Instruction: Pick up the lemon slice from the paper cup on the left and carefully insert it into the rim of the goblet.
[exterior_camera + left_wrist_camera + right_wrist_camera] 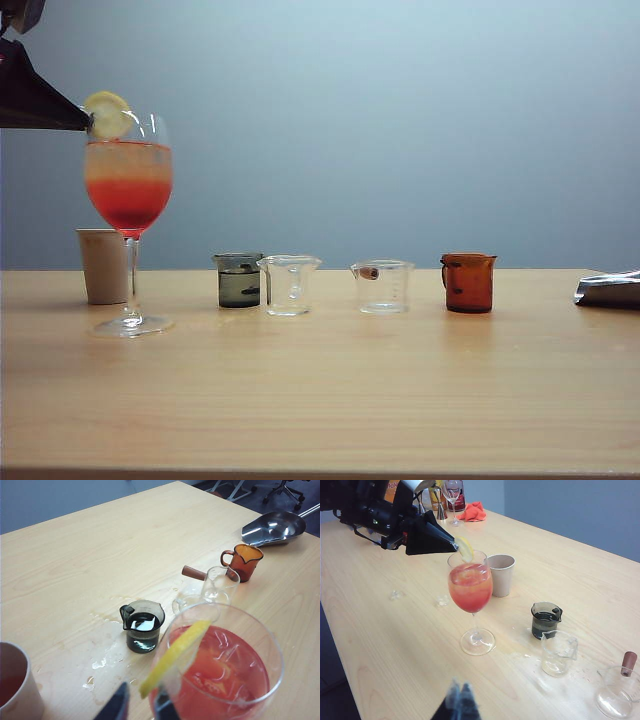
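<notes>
The lemon slice [107, 115] sits wedged upright on the rim of the goblet [128, 185], which holds red-to-orange liquid. My left gripper [140, 702] is at the rim on the left. Its dark fingers stand apart, with the slice's [175, 655] lower tip between them: close to one finger, a gap to the other. The beige paper cup [103, 265] stands just behind the goblet's stem. My right gripper [460, 695] hovers high over bare table, fingers pressed together and holding nothing. It looks toward the goblet [470, 587] and paper cup [500, 575].
Right of the goblet stands a row: a dark-liquid beaker [239, 280], a clear beaker [289, 285], a clear beaker with a wooden handle [382, 287] and an amber jug [468, 282]. A metal scoop [608, 290] lies far right. Water drops [100, 662] dot the table.
</notes>
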Robot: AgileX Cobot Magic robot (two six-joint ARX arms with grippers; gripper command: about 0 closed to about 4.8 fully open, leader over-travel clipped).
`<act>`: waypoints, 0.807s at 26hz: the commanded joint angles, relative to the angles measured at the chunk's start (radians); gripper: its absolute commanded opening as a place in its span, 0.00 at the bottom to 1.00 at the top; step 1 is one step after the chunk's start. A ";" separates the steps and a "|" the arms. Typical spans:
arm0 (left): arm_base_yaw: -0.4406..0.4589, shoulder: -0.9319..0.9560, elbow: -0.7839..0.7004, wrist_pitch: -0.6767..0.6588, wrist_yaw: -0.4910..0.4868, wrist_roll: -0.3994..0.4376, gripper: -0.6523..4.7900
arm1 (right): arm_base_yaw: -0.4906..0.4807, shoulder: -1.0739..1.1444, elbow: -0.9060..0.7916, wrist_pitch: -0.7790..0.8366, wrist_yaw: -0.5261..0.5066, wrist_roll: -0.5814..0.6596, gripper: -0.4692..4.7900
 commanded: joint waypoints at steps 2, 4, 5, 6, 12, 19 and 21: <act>0.000 -0.002 0.006 -0.001 0.002 0.000 0.35 | 0.000 -0.001 0.003 0.011 -0.003 -0.002 0.08; 0.000 -0.002 0.006 -0.002 0.002 0.000 0.35 | 0.000 -0.001 0.003 0.011 -0.003 -0.003 0.08; 0.000 -0.002 0.006 -0.001 0.019 0.000 0.36 | 0.000 -0.001 0.003 0.011 -0.003 -0.003 0.08; 0.000 -0.003 0.006 -0.001 0.023 0.000 0.36 | 0.000 -0.001 0.003 0.011 -0.003 -0.003 0.08; 0.016 -0.011 0.006 -0.005 0.024 -0.001 0.41 | 0.000 -0.001 0.003 0.011 -0.003 -0.002 0.08; 0.039 -0.057 0.007 -0.021 0.047 -0.008 0.41 | 0.000 -0.001 0.003 0.012 -0.003 -0.003 0.08; 0.039 -0.101 0.008 -0.022 0.035 -0.013 0.32 | 0.000 -0.001 0.003 0.020 -0.003 -0.003 0.08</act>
